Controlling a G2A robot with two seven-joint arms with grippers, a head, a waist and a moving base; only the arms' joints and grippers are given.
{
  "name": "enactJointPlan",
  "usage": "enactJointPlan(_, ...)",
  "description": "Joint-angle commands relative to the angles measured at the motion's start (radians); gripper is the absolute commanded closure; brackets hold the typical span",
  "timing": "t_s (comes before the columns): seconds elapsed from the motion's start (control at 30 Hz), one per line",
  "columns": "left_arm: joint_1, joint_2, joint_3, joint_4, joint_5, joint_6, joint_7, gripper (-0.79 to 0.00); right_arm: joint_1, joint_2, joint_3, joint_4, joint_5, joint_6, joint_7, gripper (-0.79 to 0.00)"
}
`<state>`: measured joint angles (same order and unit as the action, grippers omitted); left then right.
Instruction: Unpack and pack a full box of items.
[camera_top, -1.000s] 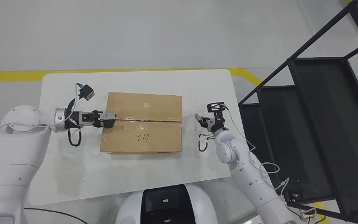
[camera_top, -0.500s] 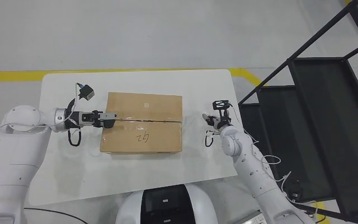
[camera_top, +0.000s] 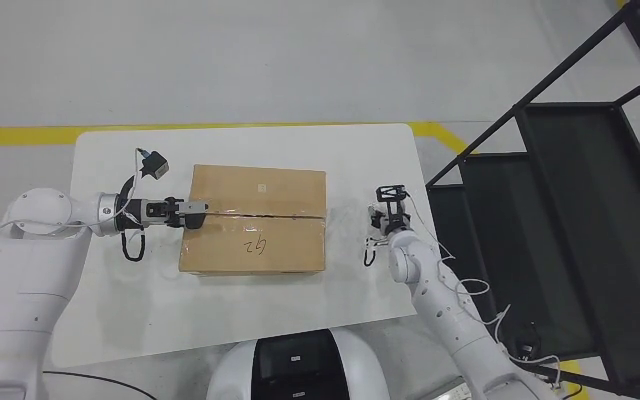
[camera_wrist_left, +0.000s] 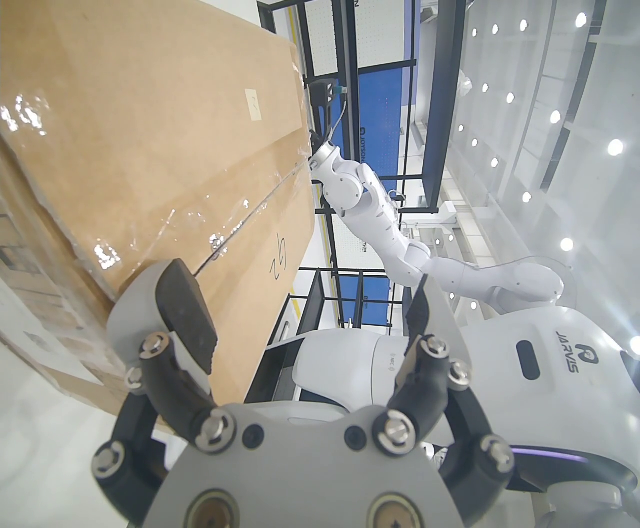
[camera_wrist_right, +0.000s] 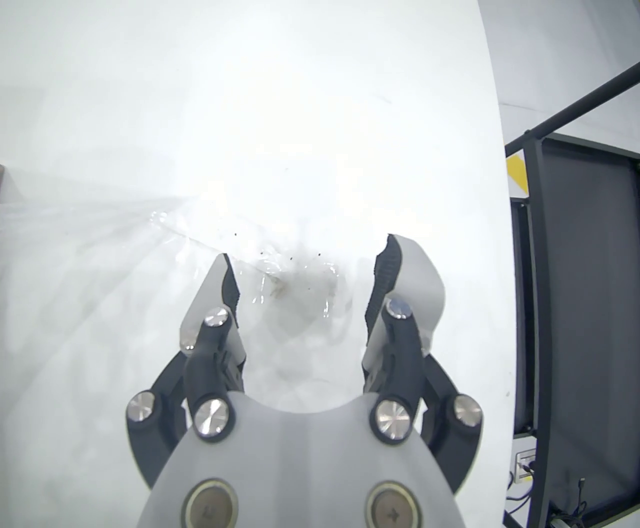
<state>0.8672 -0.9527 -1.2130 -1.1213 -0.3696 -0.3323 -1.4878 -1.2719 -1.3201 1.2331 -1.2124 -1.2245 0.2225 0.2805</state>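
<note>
1. The box (camera_top: 255, 220) sits mid-table (camera_top: 120, 310), flaps shut. Its long axis runs side to side across the robot, and the seam (camera_top: 255, 212) follows that axis.
2. The left gripper (camera_wrist_left: 300, 282) is at the box's left short end, level with the top edge and in line with the seam. Its jaws are spread wide and hold nothing. One pad (camera_wrist_left: 185, 310) is at the box edge just beside the seam; I can't confirm contact.
3. The right gripper (camera_wrist_right: 307, 250) is low over the table off the box's right short end, apart from the box and roughly on the seam line. Its jaws are moderately wide and grip nothing.
4. Clear tape (camera_wrist_right: 280, 285) lies crumpled on the table between the right fingers. A thin strip of it runs back toward the box.
5. Key relation: seam, tape strip and both grippers are roughly collinear along the box's long axis. The left arm is nearer the box and the right is nearer the loose tape end.
6. Judgement: this is the unsealing stage, so it's early in the task. The likely next move is for the right gripper to pinch the tape end and pull outward along the axis while the left braces the box.
7. Risk: thin film slipping out of the pinch, or the box dragging if it isn't braced.
</note>
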Motion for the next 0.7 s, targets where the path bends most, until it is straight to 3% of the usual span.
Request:
enactJointPlan(0.0,0.0,0.0,0.0,0.0,0.0,0.0,0.0,-0.785,0.003,-0.002,-0.003,0.007,-0.005,0.005,0.004,-0.779)
enactJointPlan(0.07,0.0,0.0,0.0,0.0,0.0,0.0,0.0,-0.785,0.011,-0.005,-0.006,0.019,0.003,0.008,0.011,-0.77)
enactJointPlan(0.1,0.0,0.0,0.0,0.0,0.0,0.0,0.0,-0.785,0.016,-0.006,-0.009,0.026,0.004,0.007,0.015,-0.717)
enactJointPlan(0.13,0.0,0.0,0.0,0.0,0.0,0.0,0.0,-0.785,0.02,-0.007,-0.012,0.031,0.01,0.005,0.02,-0.628)
enactJointPlan(0.17,0.0,0.0,0.0,0.0,0.0,0.0,0.0,-0.785,0.024,-0.009,-0.014,0.037,0.011,0.005,0.021,-0.443)
enactJointPlan(0.27,0.0,0.0,0.0,0.0,0.0,0.0,0.0,-0.785,0.031,-0.012,-0.022,0.05,0.009,0.007,0.022,-0.219)
enactJointPlan(0.3,0.0,0.0,0.0,0.0,0.0,0.0,0.0,-0.785,0.032,-0.013,-0.024,0.053,0.007,0.008,0.021,-0.037)
enactJointPlan(0.33,0.0,0.0,0.0,0.0,0.0,0.0,0.0,-0.785,0.033,-0.014,-0.024,0.055,0.011,0.01,0.021,0.0)
enactJointPlan(0.67,0.0,0.0,0.0,0.0,0.0,0.0,0.0,-0.785,0.012,-0.015,-0.001,0.02,0.017,0.029,-0.001,0.0)
